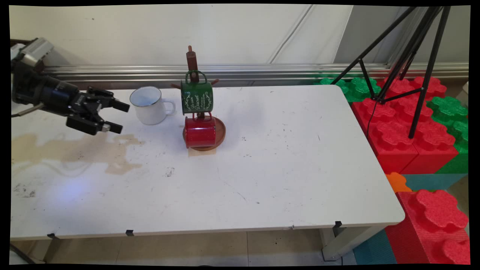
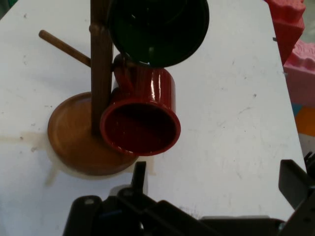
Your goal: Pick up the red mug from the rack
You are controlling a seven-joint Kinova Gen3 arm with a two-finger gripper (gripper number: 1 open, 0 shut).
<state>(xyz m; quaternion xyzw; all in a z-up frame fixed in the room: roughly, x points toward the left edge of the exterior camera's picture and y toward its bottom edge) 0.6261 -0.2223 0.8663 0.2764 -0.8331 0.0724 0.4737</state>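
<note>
**Desk:** Start at your end. What's the claw doing?

**Me:** My claw (image 1: 117,116) hangs above the left side of the tabletop (image 1: 285,176), pointing right, fingers spread and holding nothing. In the hand view one finger (image 2: 139,178) rises at bottom centre and the other sits at the right edge, with bare white surface between them.

**Desk:** Nearest thing to it?

**Me:** The white enamel mug (image 1: 150,105), just right of the fingertips, upright, handle pointing right, not touched. Below the claw I see a tan stain (image 1: 75,150) spread across the tabletop.

**Desk:** And beyond that?

**Me:** The wooden mug tree (image 1: 192,60) on its round base (image 2: 74,137), right of the white mug. A red mug (image 2: 142,120) hangs low on it, mouth facing my hand camera, its rim over the base. A green mug (image 1: 197,96) with white lettering hangs directly above the red one.

**Desk:** Farther out?

**Me:** Off the tabletop's right end, red and green foam blocks (image 1: 405,127) with a black tripod (image 1: 412,56) standing on them.
</note>
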